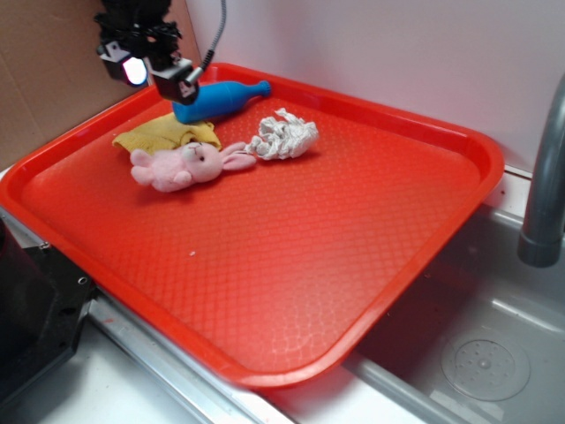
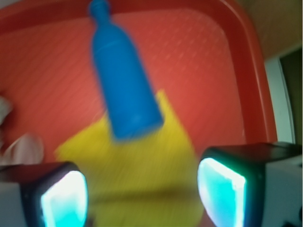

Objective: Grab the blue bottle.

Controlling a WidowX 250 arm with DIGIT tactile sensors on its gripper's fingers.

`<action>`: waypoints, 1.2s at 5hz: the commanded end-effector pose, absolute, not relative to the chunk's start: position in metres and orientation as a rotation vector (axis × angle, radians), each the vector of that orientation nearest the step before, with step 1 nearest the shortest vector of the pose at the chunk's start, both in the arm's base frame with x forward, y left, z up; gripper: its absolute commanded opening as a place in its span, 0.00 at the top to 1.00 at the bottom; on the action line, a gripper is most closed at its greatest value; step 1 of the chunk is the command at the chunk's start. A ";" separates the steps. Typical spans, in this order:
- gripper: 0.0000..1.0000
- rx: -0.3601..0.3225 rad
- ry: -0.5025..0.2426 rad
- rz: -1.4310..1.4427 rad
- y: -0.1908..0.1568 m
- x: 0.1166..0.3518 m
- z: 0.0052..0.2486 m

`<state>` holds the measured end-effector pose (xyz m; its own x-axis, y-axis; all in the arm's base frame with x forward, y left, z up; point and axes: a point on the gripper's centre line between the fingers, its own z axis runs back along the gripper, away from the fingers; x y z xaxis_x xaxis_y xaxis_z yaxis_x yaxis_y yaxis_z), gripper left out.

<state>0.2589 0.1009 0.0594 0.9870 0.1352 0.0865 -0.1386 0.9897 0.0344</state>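
A: End effector (image 2: pixel 142 189) spread wide, empty, hovering above the bottle's base end near the worktop's far-left corner.

B: Blue bottle (image 1: pixel 219 98)?

A: Lying on its side on the red tray (image 1: pixel 353 265), base resting on the yellow cloth (image 1: pixel 168 134), neck pointing away.

B: Handling?

A: Probably light, stiff, slick plastic; may roll. Grip across the wide body, not the neck.

Smooth plastic blue bottle (image 1: pixel 218 98), textured red tray (image 1: pixel 291 256) — fuzzy plush bunny (image 1: pixel 185 165)
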 end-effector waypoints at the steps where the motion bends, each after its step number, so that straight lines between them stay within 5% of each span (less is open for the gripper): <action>1: 0.00 0.052 -0.093 0.091 0.109 0.310 0.038; 2: 1.00 0.054 -0.080 0.090 0.109 0.316 0.032; 4: 1.00 0.044 -0.072 0.085 0.106 0.309 0.038; 6: 1.00 0.053 -0.057 0.193 0.091 0.280 0.091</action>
